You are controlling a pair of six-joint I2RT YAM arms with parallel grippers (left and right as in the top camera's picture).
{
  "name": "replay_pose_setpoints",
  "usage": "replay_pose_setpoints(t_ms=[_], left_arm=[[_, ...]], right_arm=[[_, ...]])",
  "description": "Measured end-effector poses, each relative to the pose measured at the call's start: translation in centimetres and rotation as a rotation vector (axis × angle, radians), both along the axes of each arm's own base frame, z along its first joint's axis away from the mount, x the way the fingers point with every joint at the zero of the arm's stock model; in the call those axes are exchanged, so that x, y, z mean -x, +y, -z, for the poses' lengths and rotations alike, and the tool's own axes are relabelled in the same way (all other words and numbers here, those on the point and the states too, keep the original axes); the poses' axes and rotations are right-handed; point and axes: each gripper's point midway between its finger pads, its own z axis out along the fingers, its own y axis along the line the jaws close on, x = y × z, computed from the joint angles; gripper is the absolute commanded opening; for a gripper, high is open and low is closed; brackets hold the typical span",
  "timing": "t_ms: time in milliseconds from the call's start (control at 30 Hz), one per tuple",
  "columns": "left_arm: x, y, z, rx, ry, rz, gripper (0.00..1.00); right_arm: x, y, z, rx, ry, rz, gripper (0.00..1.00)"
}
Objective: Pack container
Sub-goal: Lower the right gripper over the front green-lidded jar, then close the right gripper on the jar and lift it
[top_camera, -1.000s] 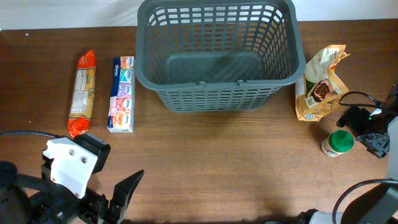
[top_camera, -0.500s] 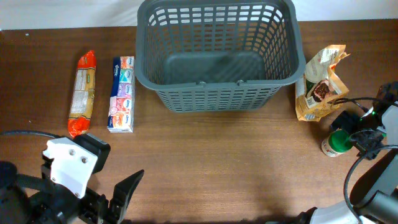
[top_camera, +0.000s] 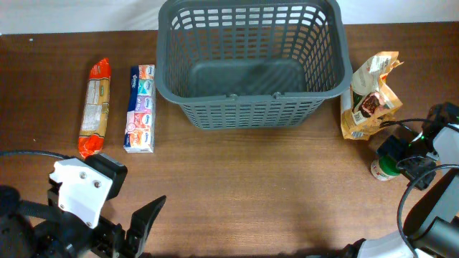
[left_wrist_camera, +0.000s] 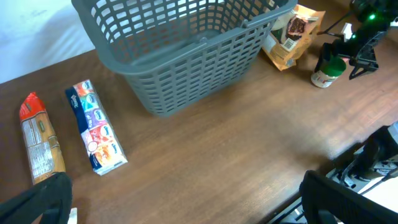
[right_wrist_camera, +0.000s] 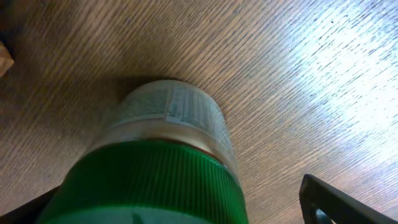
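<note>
Container (top_camera: 247, 64), a dark grey slotted basket, stands well apart from the right pincer (top_camera: 399, 159), ahead of it and to its left, with a brown snack pouch (top_camera: 369, 97) between them. From the left pincer (left_wrist_camera: 186, 208) it lies ahead and to the right. Both pincers are released, jaws wide and grasping nothing. The right one hangs over a green-capped jar (right_wrist_camera: 161, 168) and hides most of the cap in the overhead view; the jar label is too blurred to read. One second ago this pincer was further right and the cap showed whole. The left pincer has not moved.
</note>
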Motion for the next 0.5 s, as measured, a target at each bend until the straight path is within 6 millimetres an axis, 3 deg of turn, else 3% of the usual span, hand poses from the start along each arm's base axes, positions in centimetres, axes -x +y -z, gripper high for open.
replay_pose_setpoints(t_ms=[500], left_arm=[[0.0,0.0,0.0,0.000,0.000,0.000,0.99]], right_arm=[[-1.7,2.4,0.6,0.048,0.002,-0.128,0.99]])
